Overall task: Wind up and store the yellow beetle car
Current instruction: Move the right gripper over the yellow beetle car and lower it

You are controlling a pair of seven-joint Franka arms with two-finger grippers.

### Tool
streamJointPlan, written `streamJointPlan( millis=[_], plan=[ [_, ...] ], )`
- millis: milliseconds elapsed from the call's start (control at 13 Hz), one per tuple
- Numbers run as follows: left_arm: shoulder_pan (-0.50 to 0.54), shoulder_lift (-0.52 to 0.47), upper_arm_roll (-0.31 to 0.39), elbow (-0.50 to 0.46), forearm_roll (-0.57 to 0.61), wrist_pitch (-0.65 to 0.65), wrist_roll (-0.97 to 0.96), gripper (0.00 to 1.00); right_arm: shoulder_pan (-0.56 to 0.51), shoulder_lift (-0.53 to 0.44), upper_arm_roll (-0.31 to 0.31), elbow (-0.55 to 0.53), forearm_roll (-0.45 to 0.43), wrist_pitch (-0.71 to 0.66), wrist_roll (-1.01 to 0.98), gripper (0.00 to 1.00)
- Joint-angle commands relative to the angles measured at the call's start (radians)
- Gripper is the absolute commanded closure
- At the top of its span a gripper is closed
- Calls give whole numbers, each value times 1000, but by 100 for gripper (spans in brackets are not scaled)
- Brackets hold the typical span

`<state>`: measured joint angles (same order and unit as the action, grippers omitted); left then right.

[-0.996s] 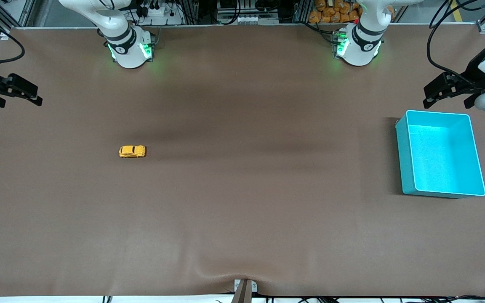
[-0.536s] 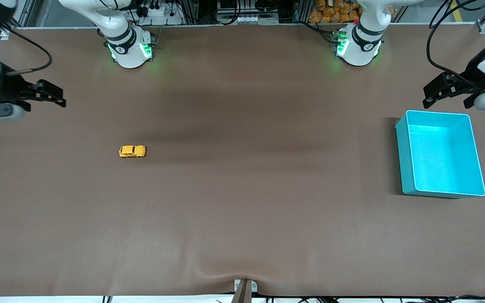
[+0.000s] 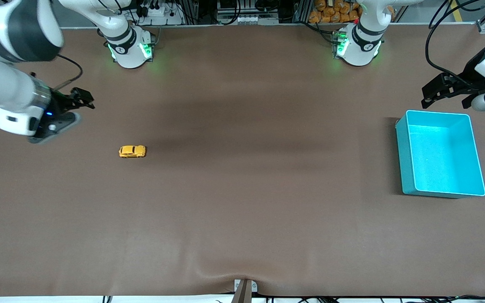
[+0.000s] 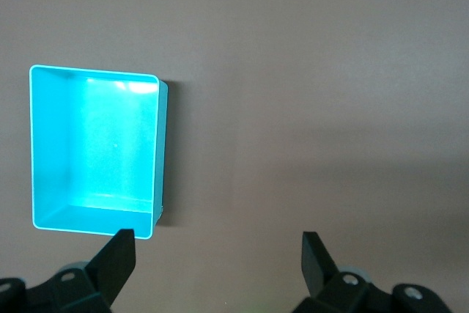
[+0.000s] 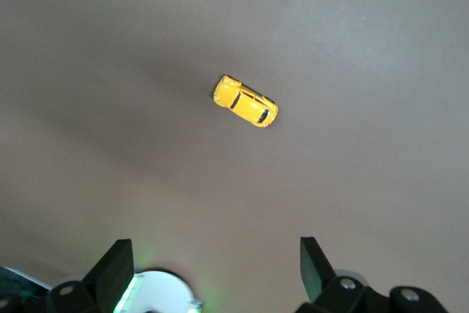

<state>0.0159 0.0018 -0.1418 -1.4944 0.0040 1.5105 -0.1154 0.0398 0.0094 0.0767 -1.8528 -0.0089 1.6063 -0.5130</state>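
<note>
The yellow beetle car (image 3: 132, 151) sits on the table (image 3: 242, 219) (on its wheels). The right gripper (image 3: 83, 100) hovers near it, fingers spread, empty. The left gripper (image 3: 436, 90) waits by the teal bin (image 3: 402, 160), likewise spread.

Bin (image 3: 475, 156): teal, open-topped, stood toward the left arm's end.
Worktop (image 3: 246, 202): brown covering, rumpled at its near edge.

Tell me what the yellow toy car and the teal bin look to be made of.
Yellow beetle car: glossy painted body with dark windows, probably die-cast metal or hard plastic; the sheen alone cannot say which. Teal bin: likely moulded plastic, with thin even walls, a pale rolled rim, rounded corners and a smooth floor that catches the light.
</note>
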Motion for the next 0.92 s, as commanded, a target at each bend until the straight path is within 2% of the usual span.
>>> streamJointPlan(
  millis=[0,153,307,460,613,690,843],
  plan=[
    [1,-17,1,-17,4,-4,10,0,-15,-23,70,-147,-61,125,-111,0],
    [1,-14,1,-15,4,-4,13,0,-14,-23,109,-224,-103,211,-179,0],
    [1,-13,2,-12,5,-3,14,0,-15,-20,110,-287,-112,301,-289,0],
    [1,-11,2,-9,5,8,14,0,-32,-19,110,-382,-112,458,-401,0],
    [1,-6,4,-6,7,17,14,0,-46,27,109,-433,-117,567,-503,0],
    [1,-6,2,-6,16,17,14,0,-47,67,106,-434,-126,593,-571,6],
    [-1,-6,2,-6,22,17,14,0,-49,113,100,-450,-128,670,-624,8]
  ],
)
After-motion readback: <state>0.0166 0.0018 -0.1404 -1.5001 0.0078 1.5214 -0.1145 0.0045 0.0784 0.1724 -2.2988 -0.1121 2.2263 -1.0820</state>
